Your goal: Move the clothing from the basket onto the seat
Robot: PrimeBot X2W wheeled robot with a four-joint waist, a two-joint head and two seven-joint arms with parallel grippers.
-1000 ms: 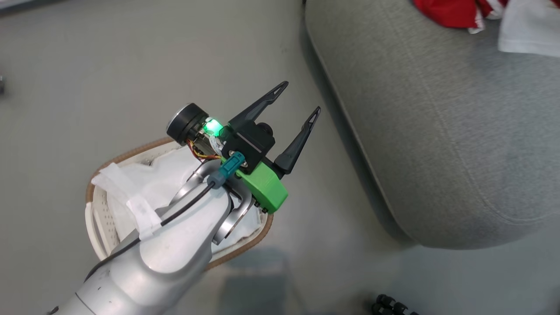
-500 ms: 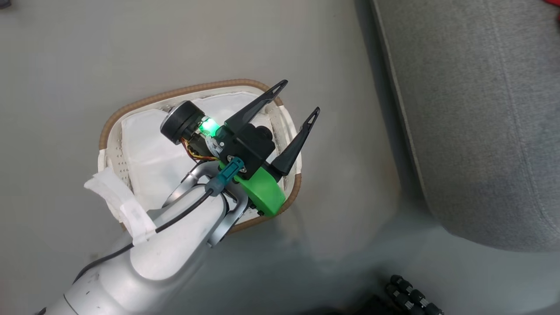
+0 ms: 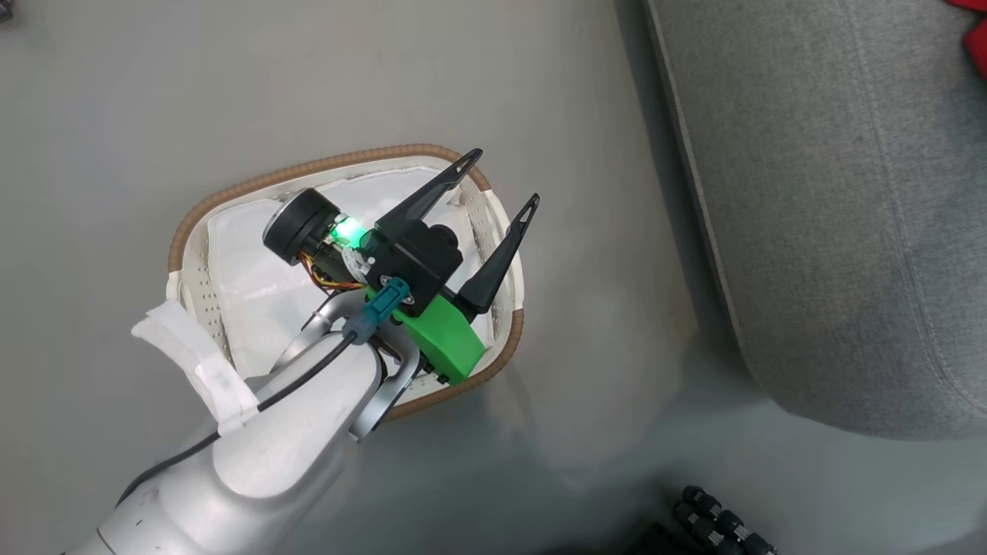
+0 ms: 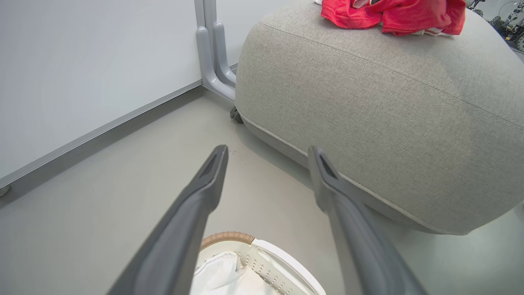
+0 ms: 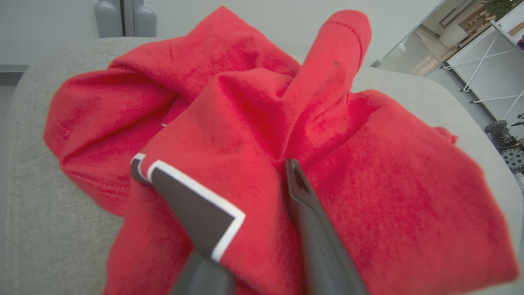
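Observation:
The cream basket (image 3: 308, 164) with its brown rim stands on the floor and holds a white liner (image 3: 254, 270). My left gripper (image 3: 501, 177) hovers open above its right side with nothing between the fingers. The left wrist view looks past that gripper (image 4: 268, 148) and the basket's edge (image 4: 282, 266) to the grey seat (image 4: 368, 102), where red clothing (image 4: 393, 14) lies on top. In the right wrist view my right gripper (image 5: 268, 168) is on the clothing (image 5: 368, 184) on the seat (image 5: 24, 184). Its fingers stand slightly apart, with a fold between them and cloth draped over the left finger.
The seat (image 3: 833, 193) fills the right of the head view, with a scrap of clothing (image 3: 978, 42) at its top corner. In the left wrist view a grey stand with a caster (image 4: 213, 61) and a white wall panel (image 4: 82, 61) lie beyond the seat's corner. A dark ribbed part (image 3: 721, 524) sits at the bottom of the head view.
The head camera has swung, so the whole basket has come into view and the seat has shifted right. My left gripper stays open over the basket.

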